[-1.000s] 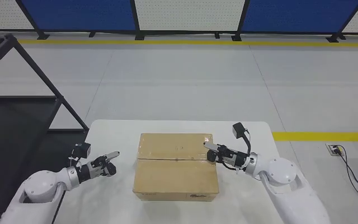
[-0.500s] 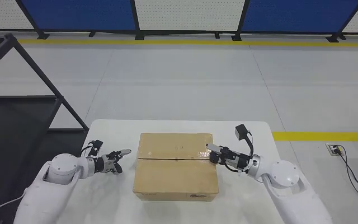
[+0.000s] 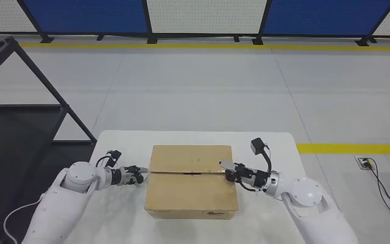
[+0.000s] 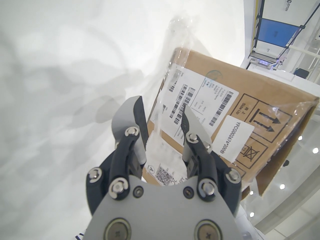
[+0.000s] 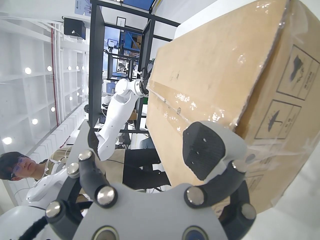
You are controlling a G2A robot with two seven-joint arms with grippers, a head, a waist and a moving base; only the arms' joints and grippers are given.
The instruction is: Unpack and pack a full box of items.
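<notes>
The left hand (image 3: 139, 174) is closing, its fingers (image 4: 139, 116) about half shut just beside the labelled left end of the cardboard box (image 3: 191, 194), level with the taped seam (image 3: 183, 172). The right hand (image 3: 225, 165) is spread wide open, over the box's top at the seam's right end. The box sits shut in the middle of the white desk (image 3: 122, 146).

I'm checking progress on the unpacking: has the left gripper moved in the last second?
Yes. In the top view the left gripper has moved toward the cardboard box, now at the end of its taped seam.
</notes>
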